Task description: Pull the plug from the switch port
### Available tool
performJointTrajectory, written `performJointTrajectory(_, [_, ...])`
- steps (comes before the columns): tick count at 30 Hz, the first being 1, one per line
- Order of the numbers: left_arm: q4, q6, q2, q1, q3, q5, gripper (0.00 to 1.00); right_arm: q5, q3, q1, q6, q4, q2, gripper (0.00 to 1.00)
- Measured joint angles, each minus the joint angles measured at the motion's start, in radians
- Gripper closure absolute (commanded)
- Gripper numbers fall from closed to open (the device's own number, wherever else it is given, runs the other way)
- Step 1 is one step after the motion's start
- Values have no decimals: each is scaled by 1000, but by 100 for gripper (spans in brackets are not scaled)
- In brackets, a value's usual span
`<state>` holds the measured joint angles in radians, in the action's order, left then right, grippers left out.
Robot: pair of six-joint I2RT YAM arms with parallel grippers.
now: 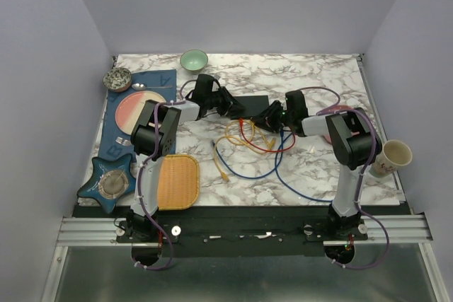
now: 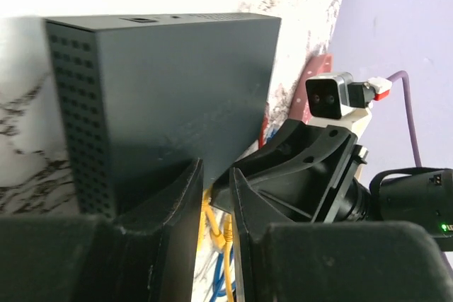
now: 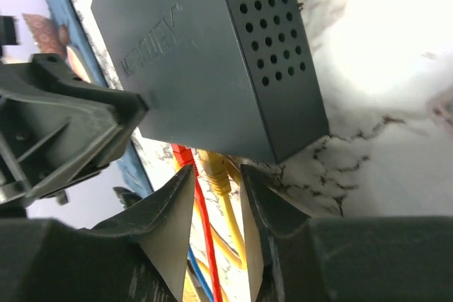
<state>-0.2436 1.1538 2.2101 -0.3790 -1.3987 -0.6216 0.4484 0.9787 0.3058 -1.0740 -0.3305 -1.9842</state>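
1. An aluminium rail (image 1: pixel 241 228) runs along the near edge and carries both arm bases. Beyond it starts the table (image 1: pixel 311 167), white marble with grey veining.
2. Nearest on the left lie an orange woven tray (image 1: pixel 177 182) and a blue star-shaped dish (image 1: pixel 126 164). A paper cup (image 1: pixel 393 156) stands at the right edge.
3. Mid-table, loose blue, yellow and red cables (image 1: pixel 248 148) loop toward the centre.
4. The right tool (image 3: pixel 218 167) has its fingers narrowly apart on either side of a yellow plug (image 3: pixel 214 178), with a red plug (image 3: pixel 182 152) just beside it. Whether the fingers pinch the yellow plug I cannot tell.
5. Both plugs run under the near long edge of the matte black switch (image 3: pixel 198 54), which lies flat at the table's centre. The switch port itself is hidden beneath that edge.
6. The left tool (image 2: pixel 216 171) meets the same edge, with a thin slit between its fingers. Whether it grips anything I cannot tell.
7. Farther left, a blue placemat (image 1: pixel 152 79) bears a pink plate (image 1: pixel 134 109). A speckled bowl (image 1: pixel 117 78) and a green bowl (image 1: pixel 193 59) sit near the far edge.
8. Plain lavender walls (image 1: pixel 233 5) close in three sides.
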Motion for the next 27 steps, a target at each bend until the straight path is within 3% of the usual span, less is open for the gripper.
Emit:
performJointTrajectory(15, [10, 7, 14, 8, 0, 0, 71, 33, 0, -7, -100, -108, -55, 65])
performJointTrajectory(24, [10, 7, 14, 11, 2, 0, 71, 48, -15, -19, -146, -177, -80, 78])
performJointTrajectory(27, [10, 7, 14, 11, 2, 0, 71, 52, -23, -20, -149, -200, -82, 89])
